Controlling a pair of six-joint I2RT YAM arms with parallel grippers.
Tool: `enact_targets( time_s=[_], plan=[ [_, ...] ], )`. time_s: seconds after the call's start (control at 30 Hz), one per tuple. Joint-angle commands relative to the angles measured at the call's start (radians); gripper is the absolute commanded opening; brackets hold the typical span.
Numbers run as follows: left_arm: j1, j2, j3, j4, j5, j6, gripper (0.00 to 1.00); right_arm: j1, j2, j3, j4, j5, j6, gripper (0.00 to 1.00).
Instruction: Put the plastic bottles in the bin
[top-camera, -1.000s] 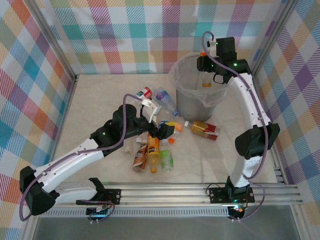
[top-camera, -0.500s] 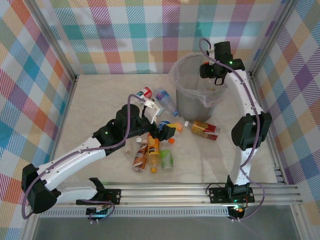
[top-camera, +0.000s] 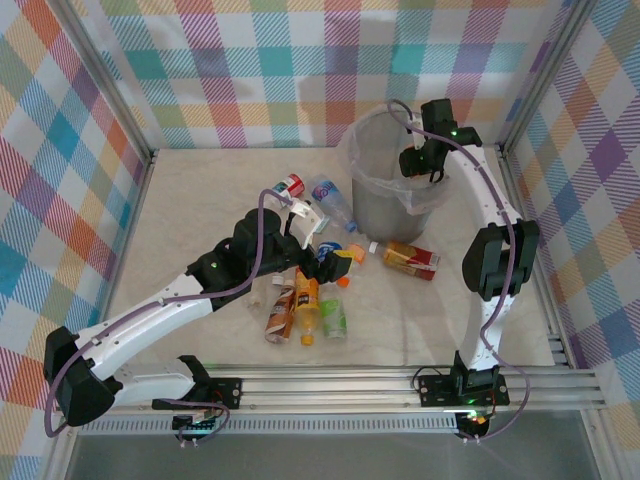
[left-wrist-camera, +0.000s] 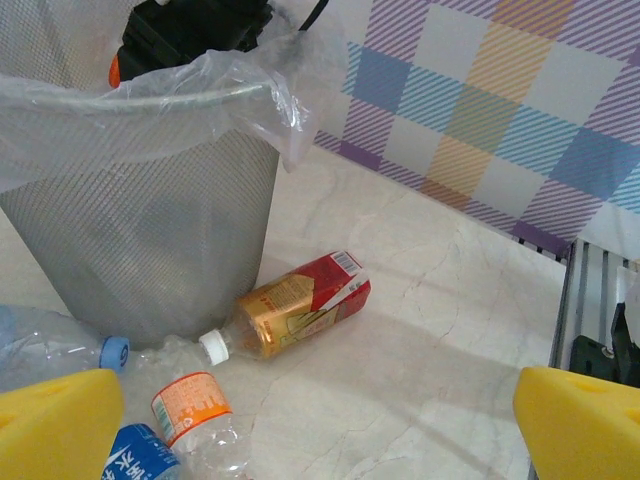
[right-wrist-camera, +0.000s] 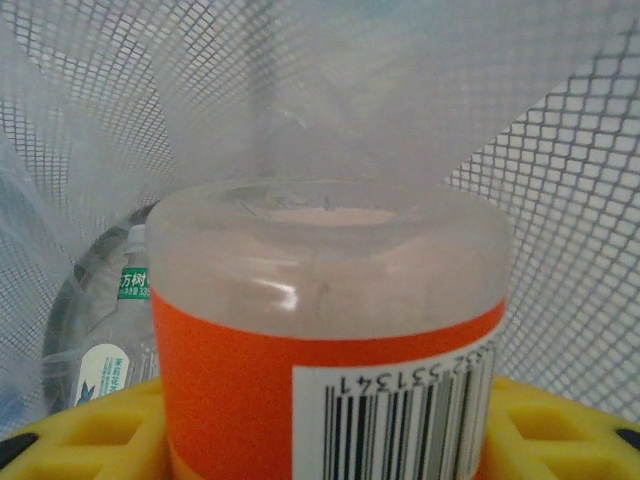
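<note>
My right claw (top-camera: 427, 168) hangs inside the mouth of the bin (top-camera: 372, 205), which stands at the far right corner of the tabletop (top-camera: 200, 200). It is closed on an orange-labelled bottle (right-wrist-camera: 330, 330), pinched between my yellow pads (right-wrist-camera: 80, 440). Another bottle (right-wrist-camera: 125, 300) lies down in the bin. My left claw (top-camera: 325, 262) stands wide open over the loose bottles (top-camera: 305, 305) mid-tabletop. A red-and-gold bottle (left-wrist-camera: 295, 305) lies just beside the bin's base, toward the right edge.
</note>
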Motion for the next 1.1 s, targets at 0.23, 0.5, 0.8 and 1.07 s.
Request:
enact_targets(
  time_s=[0.23,0.5,0.8,1.07],
  plan=[
    [0.007,0.002,0.011,0.003,0.028,0.008,1.0,-0.002,0.072,0.047,-0.107,0.02,-0.03,0.55],
    [0.006,0.004,0.016,0.002,0.038,0.006,1.0,-0.002,0.091,0.018,-0.073,0.071,-0.016,0.55],
    [0.006,0.004,0.016,0.001,0.043,0.006,1.0,0.008,0.122,0.007,-0.049,0.09,-0.003,0.59],
    [0.006,0.002,0.017,-0.003,0.044,0.009,1.0,0.016,0.143,0.002,-0.048,0.097,-0.003,0.64]
  ],
)
